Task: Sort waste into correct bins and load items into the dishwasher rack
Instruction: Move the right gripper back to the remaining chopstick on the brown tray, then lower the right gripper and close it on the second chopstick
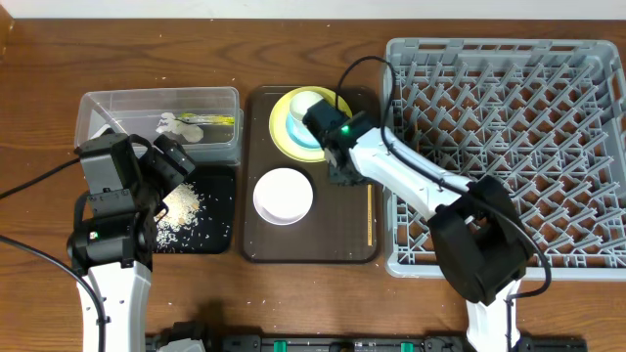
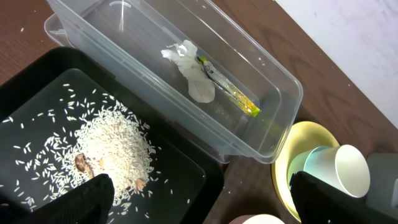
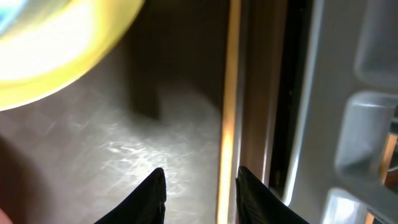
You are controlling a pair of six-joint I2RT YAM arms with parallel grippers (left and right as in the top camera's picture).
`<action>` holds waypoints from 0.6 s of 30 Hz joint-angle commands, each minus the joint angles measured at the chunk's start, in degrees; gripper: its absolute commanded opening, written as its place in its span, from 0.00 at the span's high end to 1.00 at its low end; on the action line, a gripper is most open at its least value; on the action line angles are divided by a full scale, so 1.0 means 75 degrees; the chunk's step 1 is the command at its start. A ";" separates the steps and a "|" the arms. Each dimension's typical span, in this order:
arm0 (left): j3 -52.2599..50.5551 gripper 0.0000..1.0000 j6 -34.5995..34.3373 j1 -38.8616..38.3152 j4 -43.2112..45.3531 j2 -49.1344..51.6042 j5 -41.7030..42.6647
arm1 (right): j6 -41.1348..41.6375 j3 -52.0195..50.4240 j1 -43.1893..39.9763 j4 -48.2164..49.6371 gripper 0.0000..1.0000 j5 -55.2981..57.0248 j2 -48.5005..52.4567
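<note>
R pincer (image 1: 344, 174) sits low over the brown serving tray (image 3: 93, 143), jaws part open w/ the chopsticks (image 3: 227, 93) running lengthwise betw. its fingertips, nearer the R-hand tip; nothing clamped yet. Prob. lined up that way so closing pinches across the thin sticks, not along them. Sticks lie close along the tray's rim, so the tips likely need to reach the tray floor, which would explain the low wrist. Yellow plate (image 3: 56, 62) is up-left of this pincer in its own view, w/ blue bowl (image 2: 317, 165) & cream cup (image 2: 351, 171) stacked on it. Dishwasher rack (image 1: 509, 147) is just past the rim on the pincer's other side, so a short carry, I'd judge. White bowl (image 1: 284, 194) sits apart on the same tray. L pincer (image 2: 208, 202) hangs wide open, holding nothing, w/ the black tray (image 2: 37, 93) & its rice (image 2: 115, 149) right below. Clear tub (image 2: 273, 112) ahead of it holds tissue (image 2: 193, 71) & wrapper (image 2: 230, 93). Waste looks sorted; dishes not yet loaded.
</note>
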 commanded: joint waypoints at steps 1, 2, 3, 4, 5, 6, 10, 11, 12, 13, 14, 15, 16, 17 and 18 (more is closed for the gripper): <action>0.0163 0.07 0.0017 0.0038 -0.0020 0.0009 -0.0038 | 0.0134 -0.0117 -0.0125 -0.0023 0.64 -0.0076 0.0064; 0.0163 0.07 0.0017 0.0041 -0.0020 0.0009 -0.0038 | 0.0131 -0.0134 -0.0134 -0.0020 0.64 -0.0076 0.0064; 0.0163 0.07 0.0017 0.0041 -0.0020 0.0009 -0.0038 | 0.0131 -0.0143 -0.0134 -0.0020 0.64 -0.0076 0.0064; 0.0163 0.07 0.0017 0.0038 -0.0020 0.0009 -0.0035 | 0.0134 -0.0160 -0.0134 -0.0017 0.64 -0.0073 0.0064; 0.0163 0.07 0.0017 0.0038 -0.0020 0.0009 -0.0038 | 0.0131 -0.0187 -0.0134 -0.0012 0.64 -0.0073 0.0064; 0.0163 0.07 0.0017 0.0041 -0.0020 0.0009 -0.0038 | 0.0134 -0.0219 -0.0134 -0.0006 0.64 -0.0073 0.0064; 0.0163 0.07 0.0017 0.0041 -0.0020 0.0009 -0.0038 | 0.0131 -0.0379 -0.0146 0.0044 0.63 -0.0064 0.0064; 0.0163 0.07 0.0017 0.0041 -0.0020 0.0009 -0.0038 | 0.0131 -0.0440 -0.0154 0.0070 0.63 -0.0070 0.0064; 0.0163 0.07 0.0017 0.0038 -0.0020 0.0009 -0.0038 | 0.0134 -0.0504 -0.0154 0.0114 0.63 -0.0070 0.0064; 0.0163 0.07 0.0017 0.0038 -0.0020 0.0009 -0.0038 | 0.0134 -0.0583 -0.0154 0.0181 0.62 -0.0070 0.0064; 0.0163 0.07 0.0017 0.0041 -0.0020 0.0009 -0.0038 | 0.0134 -0.0638 -0.0154 0.0230 0.62 -0.0079 0.0064; 0.0163 0.07 0.0017 0.0041 -0.0020 0.0009 -0.0038 | 0.0131 -0.0702 -0.0154 0.0321 0.62 -0.0111 0.0064; 0.0163 0.07 0.0017 0.0041 -0.0020 0.0009 -0.0038 | 0.0125 -0.0746 -0.0154 0.0393 0.62 -0.0152 0.0064; 0.0163 0.07 0.0017 0.0041 -0.0020 0.0009 -0.0038 | 0.0105 -0.0787 -0.0154 0.0452 0.62 -0.0195 0.0064; 0.0163 0.07 0.0017 0.0041 -0.0020 0.0009 -0.0038 | 0.0108 -0.0807 -0.0154 0.0487 0.61 -0.0262 0.0064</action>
